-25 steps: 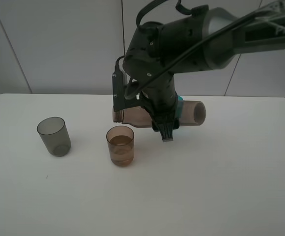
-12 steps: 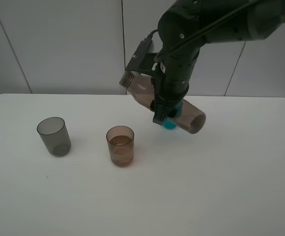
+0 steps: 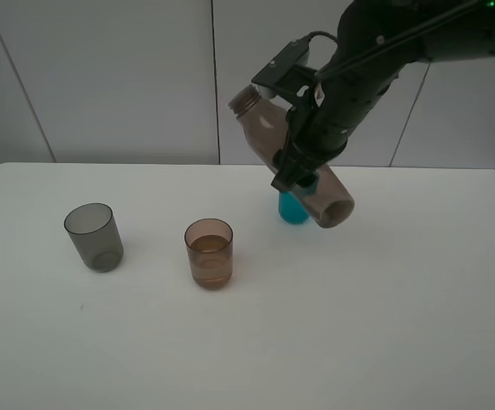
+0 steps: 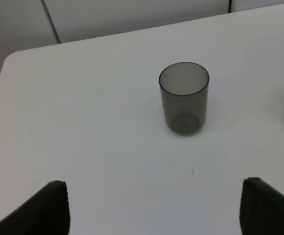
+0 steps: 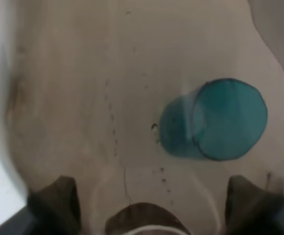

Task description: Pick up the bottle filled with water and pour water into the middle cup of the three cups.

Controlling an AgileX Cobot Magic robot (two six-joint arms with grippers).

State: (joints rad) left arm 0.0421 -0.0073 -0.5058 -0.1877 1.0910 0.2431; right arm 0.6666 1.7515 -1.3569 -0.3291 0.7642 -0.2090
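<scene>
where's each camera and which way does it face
Exterior high: mounted high, facing down at the table, grey cup and middle cup; shows the right arm holding the tilted bottle.
Left wrist: on the left arm, facing down at the grey cup; its open fingers show.
Right wrist: on the right arm, seeing the teal cup through the bottle; its fingers show.
Grey cup: shared by exterior high and left wrist.

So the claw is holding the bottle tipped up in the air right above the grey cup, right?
Not quite. The right claw does hold the bottle tipped in the air, but it is over by the teal cup, not above the grey cup, which stands far off to the left. The exterior high view shows this.
</scene>
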